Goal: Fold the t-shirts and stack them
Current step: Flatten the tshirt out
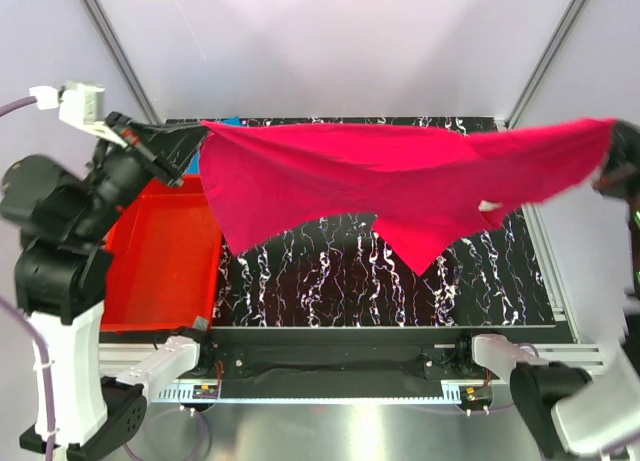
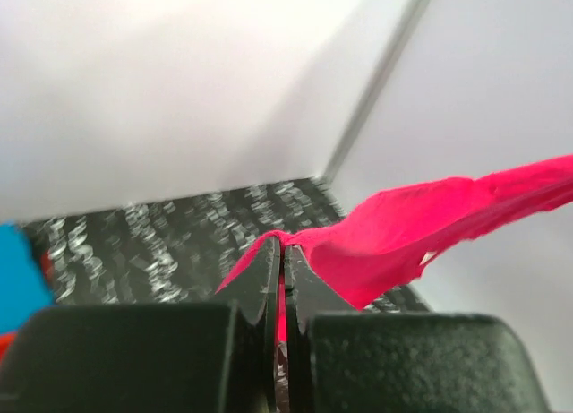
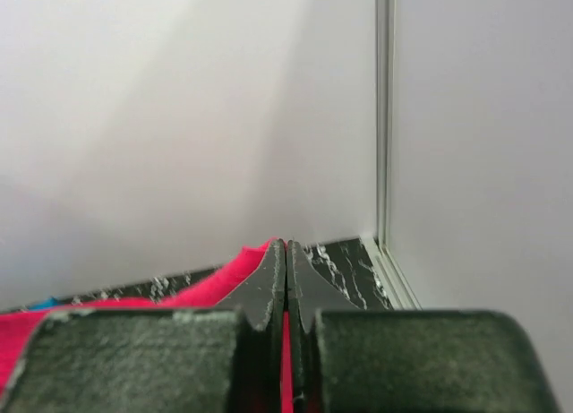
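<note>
**Pink t-shirt [image 1: 400, 176] held aloft, stretched between left gripper [image 1: 197, 137] and right gripper [image 1: 612, 161].**

Each end of the cloth is pinched by jaws pressed fully together, as both wrist views confirm. The shirt's long axis is run left to right above the table [image 1: 330, 281], and a loose pointed flap is hung toward the near edge. Neither arm is nearer, since one end is held by each. An even lowering onto the table is judged to come next. The turquoise t-shirt [image 2: 18, 283] is glimpsed at the far left, near the red tray [image 1: 160, 271].

Turquoise shirt [image 1: 232, 122] mostly behind pink shirt [image 1: 380, 181]
</note>
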`<state>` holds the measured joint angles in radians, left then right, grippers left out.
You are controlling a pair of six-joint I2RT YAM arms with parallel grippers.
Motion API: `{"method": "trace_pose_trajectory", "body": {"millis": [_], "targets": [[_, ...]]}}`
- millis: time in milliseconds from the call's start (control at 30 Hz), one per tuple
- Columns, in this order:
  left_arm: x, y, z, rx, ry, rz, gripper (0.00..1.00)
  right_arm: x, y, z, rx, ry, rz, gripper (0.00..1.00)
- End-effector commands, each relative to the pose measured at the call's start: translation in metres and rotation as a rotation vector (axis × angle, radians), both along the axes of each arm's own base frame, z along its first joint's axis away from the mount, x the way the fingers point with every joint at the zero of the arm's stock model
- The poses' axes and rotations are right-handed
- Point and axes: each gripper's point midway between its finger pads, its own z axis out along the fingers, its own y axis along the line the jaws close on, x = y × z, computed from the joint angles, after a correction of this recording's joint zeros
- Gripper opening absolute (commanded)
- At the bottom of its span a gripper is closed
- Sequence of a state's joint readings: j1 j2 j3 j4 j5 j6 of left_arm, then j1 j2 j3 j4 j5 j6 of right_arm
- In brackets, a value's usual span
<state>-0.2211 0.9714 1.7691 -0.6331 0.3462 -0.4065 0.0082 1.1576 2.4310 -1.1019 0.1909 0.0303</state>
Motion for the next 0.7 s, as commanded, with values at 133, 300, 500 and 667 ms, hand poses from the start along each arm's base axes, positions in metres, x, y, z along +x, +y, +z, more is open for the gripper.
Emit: {"method": "trace_pose_trajectory", "body": {"millis": [133, 300, 500, 667], "targets": [[-0.078, -0.012, 0.049, -0.075, -0.137, -0.182, 0.00, -0.080, -0.003, 0.010, 0.078, -0.132, -0.015, 0.00], [-0.082, -0.008, 0.049, -0.079, -0.095, -0.167, 0.00, -0.112, -0.013, 0.031, 0.072, -0.241, -0.064, 0.00], [-0.077, -0.010, 0.061, -0.095, -0.123, -0.172, 0.00, -0.103, -0.023, 0.071, 0.000, -0.373, -0.119, 0.00], [-0.018, -0.015, 0.037, -0.077, -0.028, -0.117, 0.00, -0.045, -0.031, 0.088, -0.115, -0.330, -0.180, 0.00]]}}
